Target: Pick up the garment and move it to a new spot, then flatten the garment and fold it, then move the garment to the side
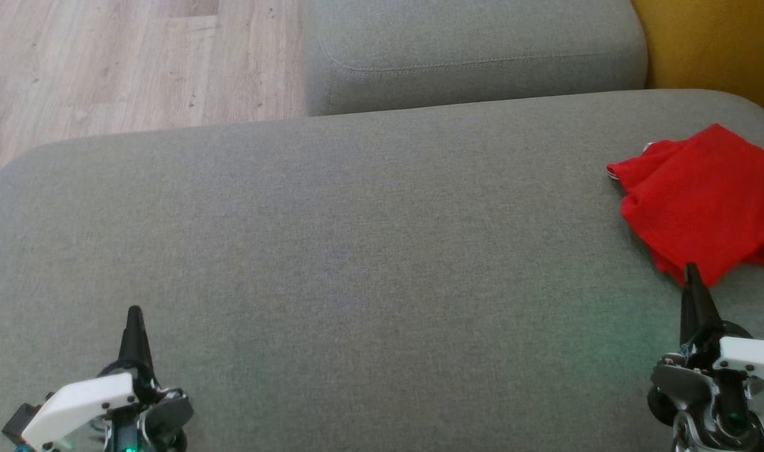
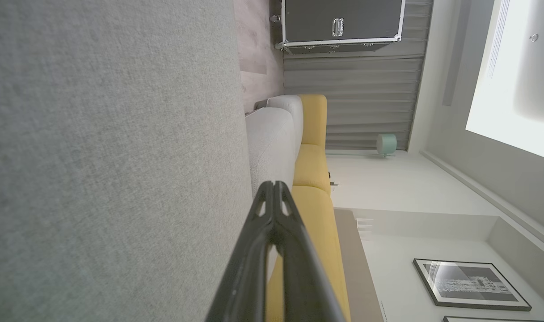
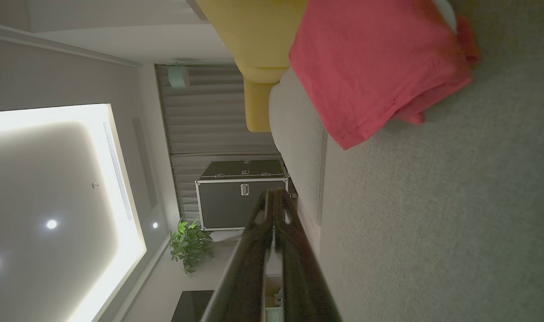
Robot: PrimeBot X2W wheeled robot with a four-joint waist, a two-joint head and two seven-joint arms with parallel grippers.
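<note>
Your red garment [image 1: 702, 201] lies folded into a rough, rumpled square at the right edge of the big grey seat cushion [image 1: 356, 251], toward its far right corner, and it runs out of the head view on the right. A little white shows at its far left corner.

Your right gripper [image 1: 691, 271] sits at the near right of the cushion with its two dark fingers pressed together and holding nothing. In the head view its tip meets the garment's near corner. In the right wrist view the cloth [image 3: 370, 67] lies ahead of the closed tip [image 3: 275, 193] with a gap between them.

Your left gripper [image 1: 134, 314] is near the cushion's near left corner, well apart from the garment. Its fingers are also drawn tight together and empty, as the left wrist view [image 2: 274, 185] shows plainly.

Beyond the far edge you see a second grey cushion [image 1: 469, 56], yellow upholstery [image 1: 714, 44] by the far right corner, and wooden floor [image 1: 105, 63] at the far left.
</note>
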